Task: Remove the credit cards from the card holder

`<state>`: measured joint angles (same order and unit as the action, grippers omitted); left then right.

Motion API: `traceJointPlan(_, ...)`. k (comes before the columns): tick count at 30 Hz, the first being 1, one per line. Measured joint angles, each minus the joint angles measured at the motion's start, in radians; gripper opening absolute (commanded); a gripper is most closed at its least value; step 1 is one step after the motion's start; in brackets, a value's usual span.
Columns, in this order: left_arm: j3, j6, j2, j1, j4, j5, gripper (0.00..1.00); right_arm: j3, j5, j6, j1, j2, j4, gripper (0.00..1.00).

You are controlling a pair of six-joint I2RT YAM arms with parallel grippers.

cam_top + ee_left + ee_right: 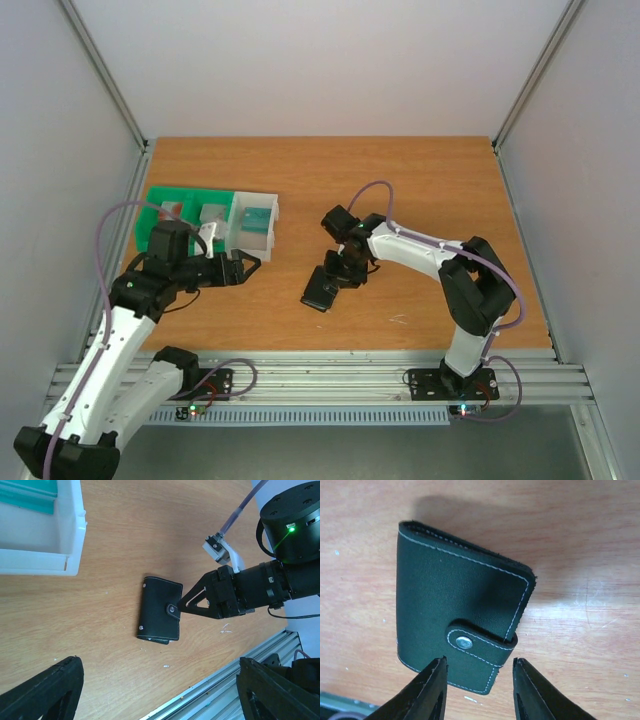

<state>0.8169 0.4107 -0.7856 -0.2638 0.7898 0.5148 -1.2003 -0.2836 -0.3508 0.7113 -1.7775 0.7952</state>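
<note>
Two trays (160, 192) sit by spread left end effector (247, 268); spread right end effector (479, 664) at card holder (455, 587) clasp (480, 642).

The card holder (450, 585) looks like matt black leather with a fine grain, edged in pale thread stitching. Its clasp tab carries a small shiny metal snap (464, 642). The table (570, 530) is smooth orange-brown wood with a faint grain, light scratches and pale specks. The white tray (70, 530) and green tray (160, 200) are smooth plastic with a slight sheen. The right gripper (479, 661) is matt black plastic. The rail (320, 378) is ribbed silver metal.
</note>
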Motion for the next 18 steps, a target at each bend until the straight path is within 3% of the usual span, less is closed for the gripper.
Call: traceJointPlan(18, -0.002, -0.023, 0.038, 0.000, 0.004, -0.007, 0.87, -0.090, 0.076, -0.195, 0.056, -0.124, 0.010, 0.42)
